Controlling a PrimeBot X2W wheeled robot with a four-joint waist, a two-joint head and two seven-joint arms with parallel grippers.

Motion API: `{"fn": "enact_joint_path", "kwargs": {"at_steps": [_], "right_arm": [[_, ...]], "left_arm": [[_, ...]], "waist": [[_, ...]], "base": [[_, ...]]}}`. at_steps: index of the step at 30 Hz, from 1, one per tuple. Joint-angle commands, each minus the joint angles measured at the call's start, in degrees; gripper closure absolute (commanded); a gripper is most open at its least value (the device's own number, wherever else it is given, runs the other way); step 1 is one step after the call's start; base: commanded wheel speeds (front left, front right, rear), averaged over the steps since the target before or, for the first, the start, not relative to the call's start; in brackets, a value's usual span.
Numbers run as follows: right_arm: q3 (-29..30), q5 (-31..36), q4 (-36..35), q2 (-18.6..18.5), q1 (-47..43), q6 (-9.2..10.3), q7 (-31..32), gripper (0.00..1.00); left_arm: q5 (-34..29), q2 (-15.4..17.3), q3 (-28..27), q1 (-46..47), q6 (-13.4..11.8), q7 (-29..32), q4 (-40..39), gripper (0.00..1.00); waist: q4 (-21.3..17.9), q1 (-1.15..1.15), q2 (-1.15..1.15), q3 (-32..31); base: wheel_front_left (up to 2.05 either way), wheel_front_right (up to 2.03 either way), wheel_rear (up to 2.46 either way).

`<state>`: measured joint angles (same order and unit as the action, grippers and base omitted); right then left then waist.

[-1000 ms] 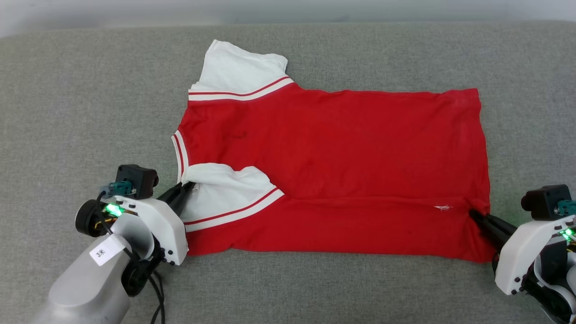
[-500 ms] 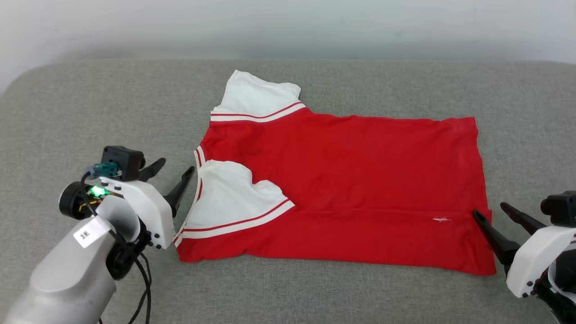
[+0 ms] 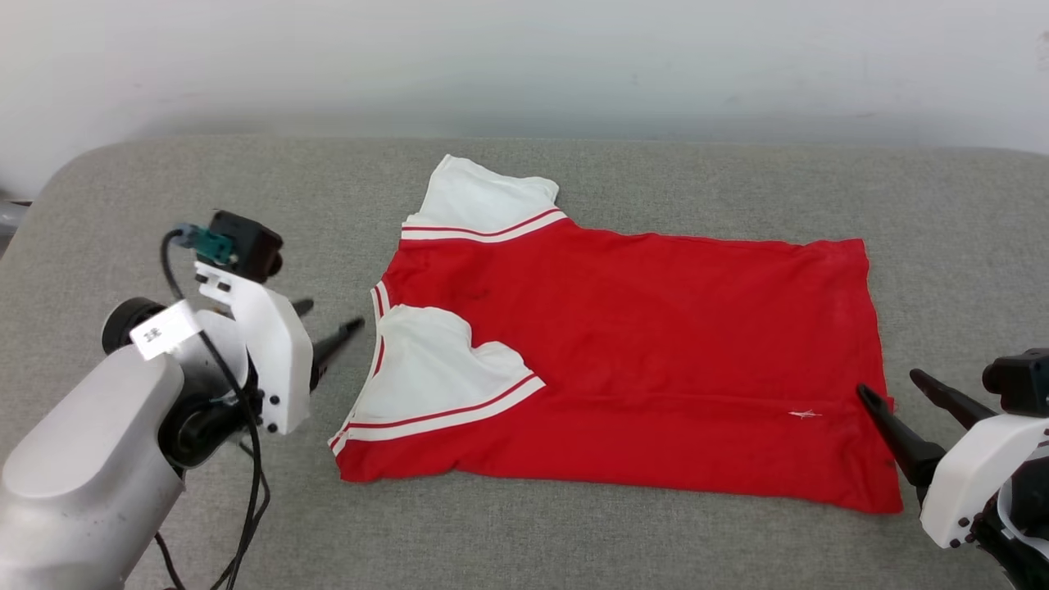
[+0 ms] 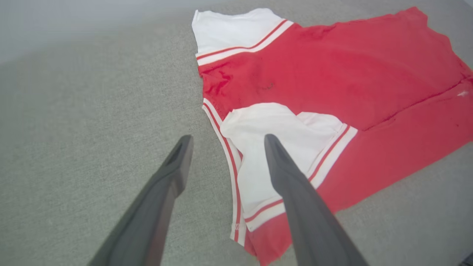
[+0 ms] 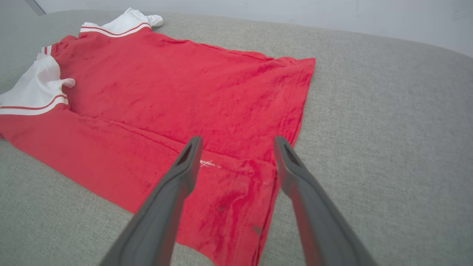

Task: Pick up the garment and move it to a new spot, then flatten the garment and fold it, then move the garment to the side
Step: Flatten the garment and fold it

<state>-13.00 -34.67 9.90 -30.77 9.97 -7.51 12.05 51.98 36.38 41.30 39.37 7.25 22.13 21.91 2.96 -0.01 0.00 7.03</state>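
1. The left hand (image 3: 333, 314) is hanging with its two dark fingers spread wide apart, and it is gripping nothing.
2. Its fingertips are pointing towards the garment (image 3: 639, 344), whose striped neck edge is lying just beyond them. I am not seeing any contact there.
3. In the left wrist view, one finger is sitting over the bare grey worktop (image 3: 164, 197), and the other is crossing in front of the folded-in white sleeve (image 4: 266, 118).
4. The right hand (image 3: 889, 382) is also standing wide open and is carrying nothing.
5. That hand is straddling the near hem corner. One finger is lying over red cloth close to a small white mark (image 5: 207, 163), and the other is over bare worktop just past the hem. Neither tip is pressing on the cloth.
6. The garment is lying flat between the two hands with a plain red face up. Its long edge nearest them is folded over onto the body. The other white sleeve (image 3: 483, 197) is sticking out on the far side, away from the left hand.
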Motion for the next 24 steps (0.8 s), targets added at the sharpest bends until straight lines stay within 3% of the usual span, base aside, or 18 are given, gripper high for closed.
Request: {"fn": "enact_joint_path", "kwargs": {"at_steps": [1, 5, 11, 24], "right_arm": [[0.23, 0.32, -0.24, 0.34, -0.78, 0.05, 0.04, 0.00], [0.69, 0.69, -0.99, 0.94, -0.69, 0.06, 0.76, 0.00], [0.12, 1.33, -1.41, 2.02, 0.43, 0.06, 1.26, 0.00], [-1.08, 1.44, -1.14, 2.77, 2.91, 0.05, 1.19, 0.00]], "left_arm": [[0.27, 0.49, 0.42, 0.72, 0.05, 1.11, -0.17, 0.00], [2.77, 1.45, 2.36, 1.13, 0.05, 9.50, -0.69, 0.00], [4.42, 2.10, 4.88, -0.32, 0.06, 16.30, 0.48, 0.00], [5.78, 0.00, 9.05, -3.61, 0.16, 19.25, 7.57, 0.00]], "waist": [[-0.08, 0.01, 0.00, -0.04], [-0.62, 0.01, 0.00, 0.00], [-2.11, 0.01, 0.00, 0.83], [-4.13, 0.01, 0.00, 3.75]], "base": [[0.00, 0.00, 0.00], [0.00, 0.00, 0.00], [0.00, 0.00, 0.00], [0.00, 0.00, 0.00]]}}
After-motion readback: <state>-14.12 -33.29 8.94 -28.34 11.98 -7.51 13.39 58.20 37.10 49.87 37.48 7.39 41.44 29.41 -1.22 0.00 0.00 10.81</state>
